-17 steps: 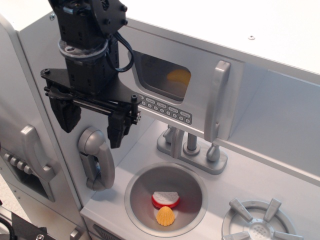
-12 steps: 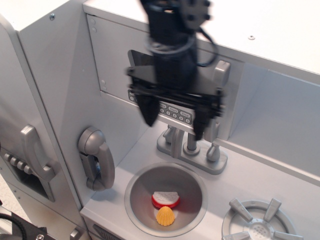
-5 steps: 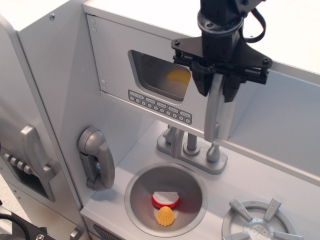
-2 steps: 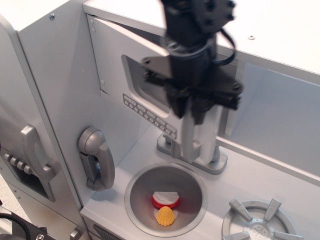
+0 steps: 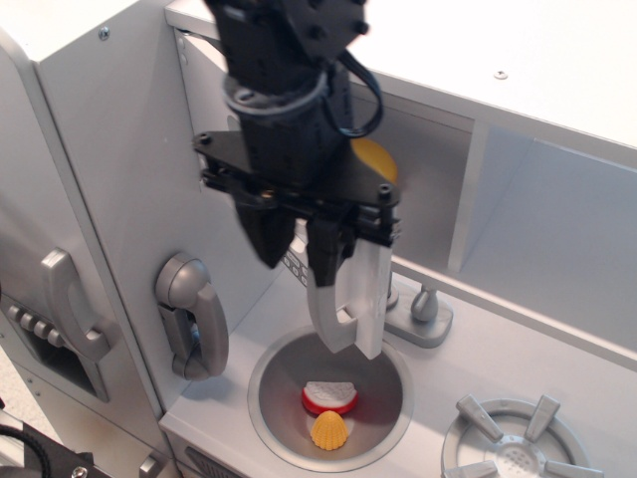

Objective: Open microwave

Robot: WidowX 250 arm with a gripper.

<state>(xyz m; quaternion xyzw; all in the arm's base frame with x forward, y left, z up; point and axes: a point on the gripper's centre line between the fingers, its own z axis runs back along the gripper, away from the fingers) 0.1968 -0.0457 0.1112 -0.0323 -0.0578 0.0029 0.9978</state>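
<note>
At centre frame: the black gripper hung from the top of the picture, fingers pointing down.
Jaws: spread apart, nothing clamped between them; the right-hand finger lay against the handle.
Microwave: upper centre, its door swung wide toward the camera, the free edge and bar handle hanging above the sink.
Cavity: exposed behind the arm, an orange-yellow object partly visible inside.
Sink contents: a red-and-white piece and a yellow shell-shaped piece, touching.
Left of frame: grey phone handset on the wall; farther left, a taller door with curved handle.
Lower right: burner; faucet base beside the door.
</note>
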